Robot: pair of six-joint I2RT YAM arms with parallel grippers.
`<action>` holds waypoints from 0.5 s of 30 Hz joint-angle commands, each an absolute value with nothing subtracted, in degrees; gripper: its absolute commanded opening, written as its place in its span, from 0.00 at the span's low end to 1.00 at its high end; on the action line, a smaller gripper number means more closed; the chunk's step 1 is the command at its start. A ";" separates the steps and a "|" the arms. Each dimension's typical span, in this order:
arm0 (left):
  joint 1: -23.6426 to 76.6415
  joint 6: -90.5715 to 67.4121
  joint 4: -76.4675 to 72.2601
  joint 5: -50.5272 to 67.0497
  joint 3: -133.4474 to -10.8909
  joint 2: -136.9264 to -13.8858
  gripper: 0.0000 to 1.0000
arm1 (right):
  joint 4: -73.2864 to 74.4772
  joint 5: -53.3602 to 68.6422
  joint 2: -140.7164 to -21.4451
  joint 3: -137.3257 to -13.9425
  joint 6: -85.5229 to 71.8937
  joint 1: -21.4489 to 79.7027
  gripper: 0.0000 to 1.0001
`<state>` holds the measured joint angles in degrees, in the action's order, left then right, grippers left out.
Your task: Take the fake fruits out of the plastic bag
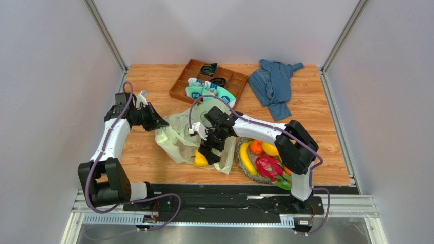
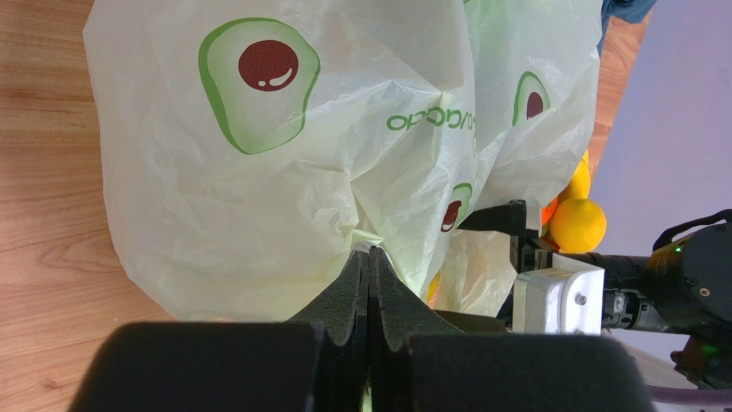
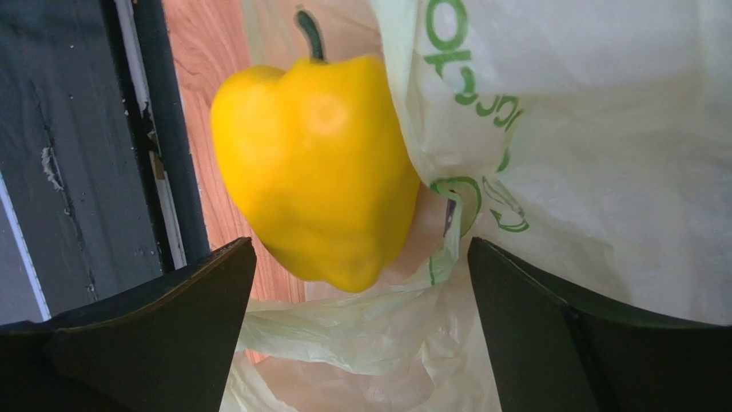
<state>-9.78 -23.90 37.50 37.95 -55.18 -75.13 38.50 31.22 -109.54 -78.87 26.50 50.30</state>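
2 arms at work over a wooden table (image 1: 147, 157).

- Left gripper (image 1: 159, 122): reached out to the left side of the plastic bag (image 1: 175, 142). In the left wrist view its 2 dark foam fingers (image 2: 344, 296) are pressed flat together, with a small fold of the bag (image 2: 258, 172) nipped at the tips of the left gripper (image 2: 369, 256). The film fans out beyond the pinch, printed with green avocado motifs.
- Right gripper (image 1: 210, 154): pointing down at the bag's near right corner. In the right wrist view both fingers (image 3: 172, 318) stand spread wide, and the right gripper (image 3: 359, 249) holds nothing.
- Yellow pepper-shaped fruit (image 3: 314, 163): green stem, lying between and beyond the spread fingers with a gap to each. Its right flank rests against the bag film (image 3: 601, 172). It sits uncovered at the bag's near edge (image 1: 200, 159), close to the table's front.
- Bag: crumpled and slack at the middle of the table. Whether more fruit lies inside, I cannot tell.
- Shallow basket (image 1: 239, 161), just right of the bag: holds a banana (image 1: 246, 157), an orange (image 1: 256, 147) and a pink dragon fruit (image 1: 268, 166).
- Far side: a wooden tray (image 1: 179, 89) with teal-white socks (image 1: 211, 93); a blue cloth (image 1: 275, 84) lies to the tray's right.
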 commanded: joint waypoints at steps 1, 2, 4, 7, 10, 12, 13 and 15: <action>-9.67 -23.73 36.04 39.46 -56.60 -74.01 0.00 | 38.92 27.67 -103.64 -79.98 25.47 49.83 1.00; -9.58 -24.08 35.77 39.55 -56.51 -73.74 0.00 | 39.72 28.73 -101.62 -80.07 26.27 49.83 1.00; -9.49 -24.78 35.16 39.99 -56.34 -73.39 0.00 | 42.79 34.08 -96.78 -80.85 29.60 49.92 1.00; -9.23 -25.31 34.72 40.25 -56.07 -72.86 0.00 | 42.37 38.32 -92.82 -81.04 31.81 51.15 1.00; -9.23 -25.31 34.80 40.52 -55.72 -72.34 0.00 | 39.56 39.02 -93.42 -80.24 35.85 52.56 1.00; -9.23 -25.22 35.24 40.52 -55.55 -71.81 0.00 | 40.77 40.68 -94.83 -81.91 38.05 53.00 0.99; -9.23 -25.14 35.51 40.52 -55.29 -71.28 0.00 | 40.96 41.48 -95.88 -83.65 38.40 53.26 0.98; -9.23 -25.22 35.60 40.43 -54.76 -70.75 0.00 | 40.96 43.32 -96.50 -84.46 38.84 54.05 0.97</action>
